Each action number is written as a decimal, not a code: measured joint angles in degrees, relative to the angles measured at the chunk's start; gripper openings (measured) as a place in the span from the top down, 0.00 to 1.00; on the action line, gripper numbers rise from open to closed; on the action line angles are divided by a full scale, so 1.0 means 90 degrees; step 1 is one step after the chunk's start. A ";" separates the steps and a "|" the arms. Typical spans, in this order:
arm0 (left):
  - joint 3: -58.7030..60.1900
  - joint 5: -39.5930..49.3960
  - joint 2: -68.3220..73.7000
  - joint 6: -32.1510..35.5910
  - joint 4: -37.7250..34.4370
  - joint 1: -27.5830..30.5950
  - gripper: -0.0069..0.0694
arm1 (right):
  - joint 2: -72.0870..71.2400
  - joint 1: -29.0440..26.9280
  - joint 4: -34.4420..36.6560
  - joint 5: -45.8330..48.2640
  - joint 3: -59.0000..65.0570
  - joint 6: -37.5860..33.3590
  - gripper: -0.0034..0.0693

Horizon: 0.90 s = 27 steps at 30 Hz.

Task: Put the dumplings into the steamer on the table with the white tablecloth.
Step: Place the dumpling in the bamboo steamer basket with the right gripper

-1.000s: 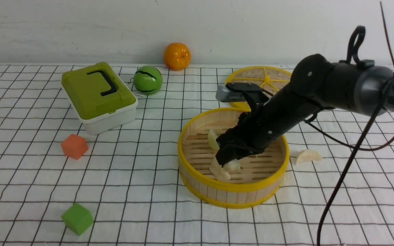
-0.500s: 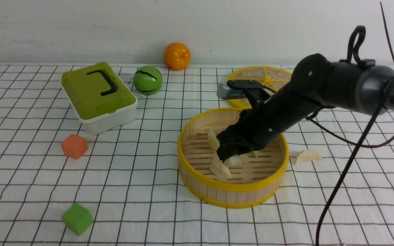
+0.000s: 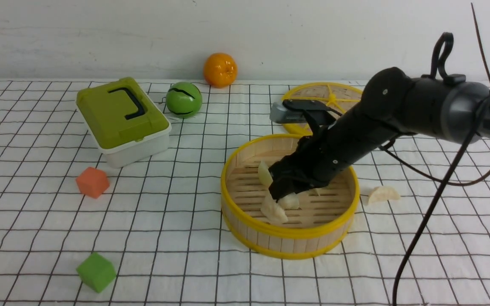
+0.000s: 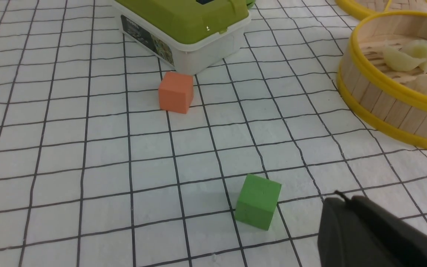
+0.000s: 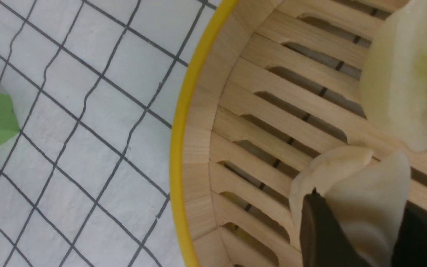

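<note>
The steamer (image 3: pixel 289 242) stands on the white tablecloth (image 3: pixel 177 221) right of centre. My right gripper (image 3: pixel 285 196) reaches down into it, shut on a cream-white dumpling (image 5: pixel 365 196) held just over the slats. Another cream dumpling (image 3: pixel 272 211) lies on the floor beside it, and a pale green one (image 3: pixel 264 172) leans near the far wall. One cream dumpling (image 3: pixel 383 194) lies on the cloth right of the steamer. My left gripper (image 4: pixel 341 200) is shut and empty, held up at the front left near the green cube.
A green-lidded box (image 3: pixel 121 119) sits at the back left, with a green ball (image 3: pixel 184 100) beside it and an orange (image 3: pixel 220 69) behind it. The woven lid (image 3: pixel 343 95) lies behind the steamer. An orange cube (image 3: pixel 92 182) and a green cube (image 3: pixel 96 272) rest on the left.
My right gripper has barely moved inside the steamer, still holding the cream dumpling. The left arm has not moved.
</note>
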 joint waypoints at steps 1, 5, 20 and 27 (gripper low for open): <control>0.0000 0.0000 0.0000 0.0000 0.0000 0.0000 0.91 | -0.0010 -0.0006 0.0000 0.0000 -0.0007 0.0000 0.69; 0.0000 0.0000 0.0000 0.0000 0.0000 0.0000 0.91 | -0.0038 -0.0167 0.0000 -0.0072 -0.0021 0.0015 0.69; 0.0000 0.0000 0.0000 0.0000 0.0022 0.0000 0.90 | 0.0320 -0.0231 0.0057 0.0010 -0.0028 0.0341 0.47; 0.0000 0.0000 0.0000 0.0000 0.0022 0.0000 0.89 | 0.0030 -0.0326 -0.0013 0.0144 -0.0028 0.0520 0.33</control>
